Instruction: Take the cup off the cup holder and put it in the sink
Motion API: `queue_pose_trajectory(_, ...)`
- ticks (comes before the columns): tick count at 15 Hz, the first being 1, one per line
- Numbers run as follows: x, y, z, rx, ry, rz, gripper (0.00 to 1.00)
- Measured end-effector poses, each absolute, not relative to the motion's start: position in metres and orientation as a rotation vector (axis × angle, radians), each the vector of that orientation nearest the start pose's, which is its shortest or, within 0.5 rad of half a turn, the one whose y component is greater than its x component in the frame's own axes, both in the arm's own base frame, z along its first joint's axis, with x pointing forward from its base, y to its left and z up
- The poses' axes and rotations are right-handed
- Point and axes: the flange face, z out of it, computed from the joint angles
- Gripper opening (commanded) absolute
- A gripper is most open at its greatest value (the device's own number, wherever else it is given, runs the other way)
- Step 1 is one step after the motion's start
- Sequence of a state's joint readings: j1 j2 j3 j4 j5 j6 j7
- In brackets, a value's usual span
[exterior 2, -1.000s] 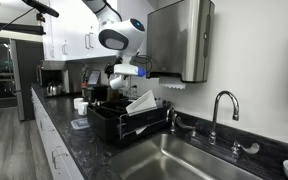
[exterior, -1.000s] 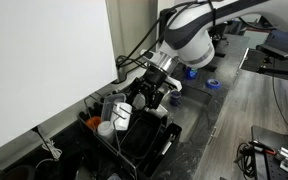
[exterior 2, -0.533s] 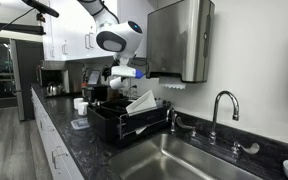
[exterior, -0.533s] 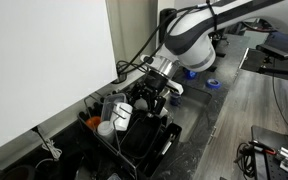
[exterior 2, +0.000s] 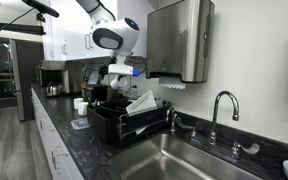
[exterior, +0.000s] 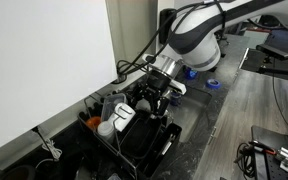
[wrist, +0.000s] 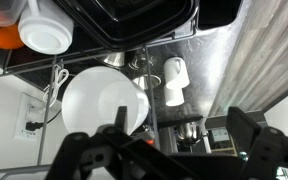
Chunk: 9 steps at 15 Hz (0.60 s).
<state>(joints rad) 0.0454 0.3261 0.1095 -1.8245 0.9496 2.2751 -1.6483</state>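
**Approach to the cup.** The black two-finger gripper [wrist: 174, 150] hangs above the black wire dish rack [exterior: 144, 140] with its jaws spread wide and nothing between them. The task's thing, a white round cup [wrist: 104, 100], sits on the wire cup holder at the side of the rack, under and a little to one side of the gripper, which is touching and tipping it. It shows tilted in an exterior view [exterior: 124, 117].

To do this step well, the arm probably needs to centre the fingers over the cup wall before descending. It should close on one side of the rim, not across the full width, which looks broad against the jaw opening. The lift should then follow the line of the holder prong, so that the cup slides free without dragging the rack.

The wrist view shows the neighbouring items: a second white cup [wrist: 46, 30] and a smaller white mug [wrist: 174, 80], both near enough to be knocked. Only an exterior view shows the goal, the stainless steel sink [exterior 2: 184, 160], which lies just beside the rack under the curved faucet [exterior 2: 221, 105]. No view shows clearly how the cup sits on the prong.
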Motion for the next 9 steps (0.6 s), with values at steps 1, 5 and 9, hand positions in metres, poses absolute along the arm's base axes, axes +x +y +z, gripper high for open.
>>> queue_pose_trajectory(1,0.640,0.116,0.382,-2.081,-1.420,-0.814,1.00)
queue_pose_trajectory(5,0.632,0.120,0.389,-2.075,-1.430,-0.817,1.00)
queue_pose_trajectory(9,0.628,0.121,0.388,-2.079,-1.430,-0.812,1.00)
